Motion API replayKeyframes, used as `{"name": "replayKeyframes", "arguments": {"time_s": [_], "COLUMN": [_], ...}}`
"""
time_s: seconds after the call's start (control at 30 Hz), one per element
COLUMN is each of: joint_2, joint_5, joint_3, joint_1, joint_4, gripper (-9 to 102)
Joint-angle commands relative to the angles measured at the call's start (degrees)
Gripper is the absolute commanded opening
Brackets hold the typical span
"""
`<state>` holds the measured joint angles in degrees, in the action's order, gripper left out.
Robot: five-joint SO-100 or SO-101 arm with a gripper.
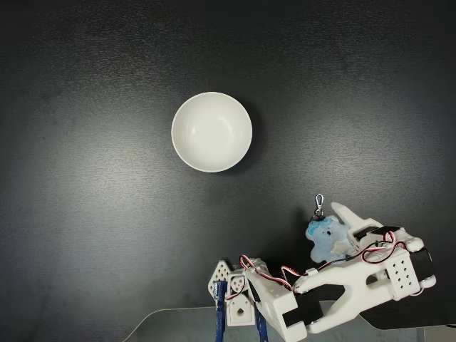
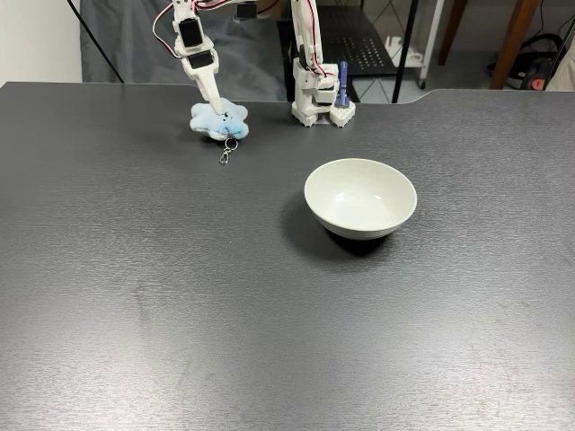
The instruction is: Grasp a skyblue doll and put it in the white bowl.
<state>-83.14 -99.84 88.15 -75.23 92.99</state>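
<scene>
Doll under the fingers near the arm's base, bowl well apart toward the middle of the tabletop.

The skyblue doll [image 1: 328, 239] is seen lying on the tabletop [image 1: 85, 235] close to the edge where the arm is mounted, with its keychain clasp [image 1: 319, 204] stretched out toward the white bowl [image 1: 211, 132], so the long axis is judged to run roughly from the arm's edge toward the bowl. The fingers [image 2: 216, 106] are brought to the doll from above; one white finger [image 1: 350, 216] is seen just beside it in a fixed view, the other is hidden behind the first. Whether the doll is truly pinched or not cannot be told. The bowl is shown empty, mid-tabletop. The doll's face is small but can be made out.
</scene>
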Motion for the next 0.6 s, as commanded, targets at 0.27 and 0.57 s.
{"name": "replayKeyframes", "arguments": {"time_s": [0.27,0.57], "joint_2": [-1.1,2.8], "joint_5": [3.9,3.9], "joint_3": [6.1,5.4], "joint_1": [-3.9,-3.8], "joint_4": [1.1,-0.2], "gripper": [54,54]}}
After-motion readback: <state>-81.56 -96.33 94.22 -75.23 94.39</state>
